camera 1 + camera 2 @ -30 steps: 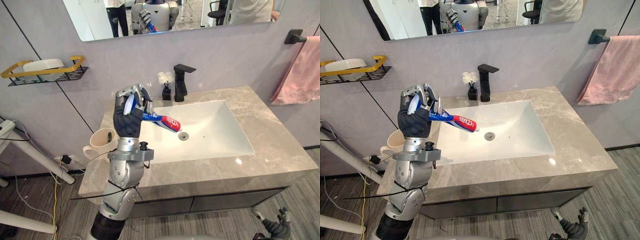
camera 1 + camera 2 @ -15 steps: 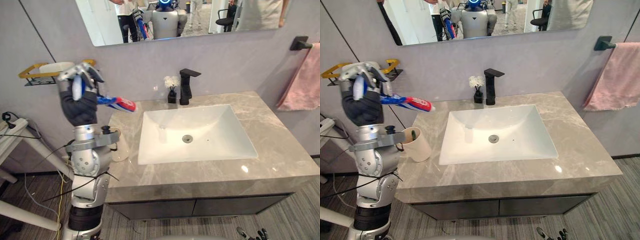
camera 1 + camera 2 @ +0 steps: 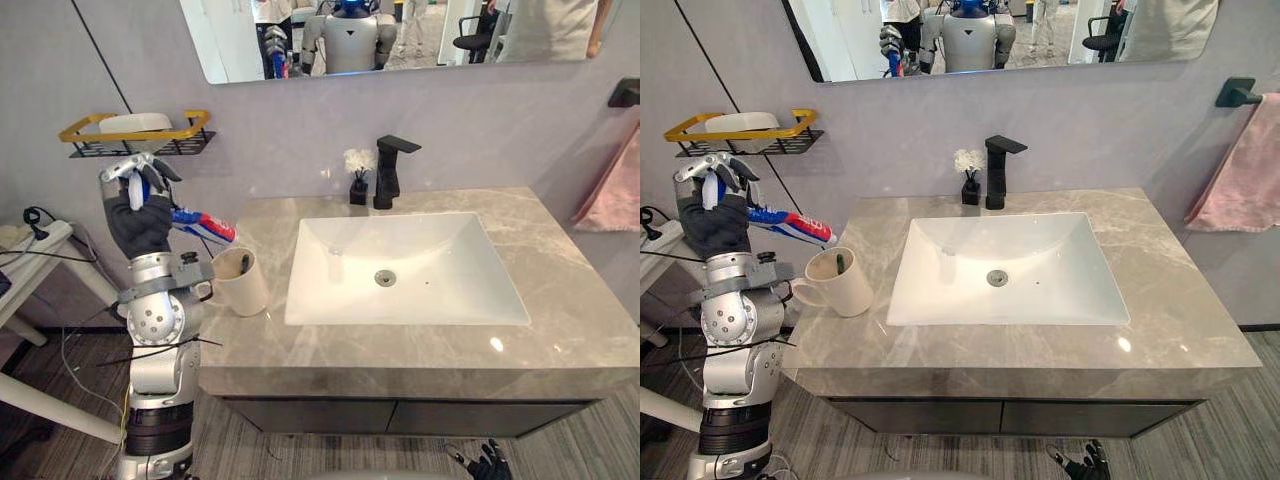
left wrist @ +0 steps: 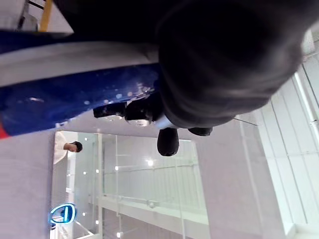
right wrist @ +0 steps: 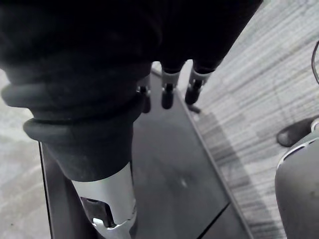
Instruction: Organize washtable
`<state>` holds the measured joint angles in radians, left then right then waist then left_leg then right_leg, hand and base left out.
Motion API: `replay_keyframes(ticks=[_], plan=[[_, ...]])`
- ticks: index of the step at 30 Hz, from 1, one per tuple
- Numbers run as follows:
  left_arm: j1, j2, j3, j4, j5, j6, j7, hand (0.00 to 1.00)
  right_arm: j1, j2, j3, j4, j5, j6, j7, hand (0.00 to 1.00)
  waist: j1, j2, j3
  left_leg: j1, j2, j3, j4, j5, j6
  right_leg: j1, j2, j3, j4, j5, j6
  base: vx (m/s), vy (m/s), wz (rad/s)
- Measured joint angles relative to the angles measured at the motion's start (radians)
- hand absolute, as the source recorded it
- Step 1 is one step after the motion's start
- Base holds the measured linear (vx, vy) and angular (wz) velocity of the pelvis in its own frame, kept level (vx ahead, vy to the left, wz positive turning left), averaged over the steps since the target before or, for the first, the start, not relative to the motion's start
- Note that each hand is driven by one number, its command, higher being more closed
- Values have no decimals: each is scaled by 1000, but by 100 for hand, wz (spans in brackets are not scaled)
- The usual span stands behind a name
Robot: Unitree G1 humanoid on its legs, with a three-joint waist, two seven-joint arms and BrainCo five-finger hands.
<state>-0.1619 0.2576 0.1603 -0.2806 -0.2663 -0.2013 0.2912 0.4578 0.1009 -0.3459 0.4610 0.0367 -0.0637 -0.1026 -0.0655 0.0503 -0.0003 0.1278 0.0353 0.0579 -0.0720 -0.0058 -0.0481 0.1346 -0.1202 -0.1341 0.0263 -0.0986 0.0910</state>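
Note:
My left hand (image 3: 138, 215) is raised at the left end of the washtable and is shut on a blue, white and red toothpaste tube (image 3: 205, 225). The tube slants down to the right, and its red end hangs just above a cream mug (image 3: 240, 282). The mug stands upright on the grey stone counter (image 3: 560, 330) with something small and green inside. In the left wrist view the blue tube (image 4: 75, 94) lies across the palm under curled fingers (image 4: 168, 142). My right hand (image 3: 1080, 465) hangs low in front of the cabinet, fingers (image 5: 167, 94) relaxed and holding nothing.
A white sink basin (image 3: 440, 300) takes up the counter's middle, with a black faucet (image 3: 388, 170) and a small black vase of white flowers (image 3: 358, 185) behind it. A yellow wire shelf (image 3: 135, 135) with a white dish hangs on the left wall. A pink towel (image 3: 1240, 170) hangs at the right.
The camera has shifted. My left hand has carried the tube from over the basin to the counter's left end.

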Motion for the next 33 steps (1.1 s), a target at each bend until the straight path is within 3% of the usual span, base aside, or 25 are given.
replay_keyframes(ticks=[12, 25, 26, 33], plan=[[29, 0, -9, 117, 3, 39, -4, 100, -9, -32, 32, 64, 1, 0, -1, 0, 4, -16, -10, -9, 2, 4, -1, 0, 0, 0, -1, 2, -10, 0, 0, 0, 0, 0], [42, 0, -45, 150, 5, 41, -13, 100, -6, -33, 50, 71, 0, 1, 0, 0, 18, -20, -13, -9, 5, 12, -1, -1, -1, -2, -1, 7, -10, 0, 0, -2, -1, -1], [42, 0, -47, 159, 5, 42, -17, 0, -6, -34, 51, 71, -1, 1, 0, 0, 18, -21, -13, -8, 5, 12, -1, -1, -1, -2, -1, 7, -10, 0, 0, 0, 0, 0], [41, 0, -88, 244, 3, 53, -32, 0, -10, -32, 75, 71, -8, 3, 0, 0, 18, -23, -14, -5, 5, 12, -1, -1, -1, -2, -1, 5, -12, 1, 0, 0, 0, 0]])
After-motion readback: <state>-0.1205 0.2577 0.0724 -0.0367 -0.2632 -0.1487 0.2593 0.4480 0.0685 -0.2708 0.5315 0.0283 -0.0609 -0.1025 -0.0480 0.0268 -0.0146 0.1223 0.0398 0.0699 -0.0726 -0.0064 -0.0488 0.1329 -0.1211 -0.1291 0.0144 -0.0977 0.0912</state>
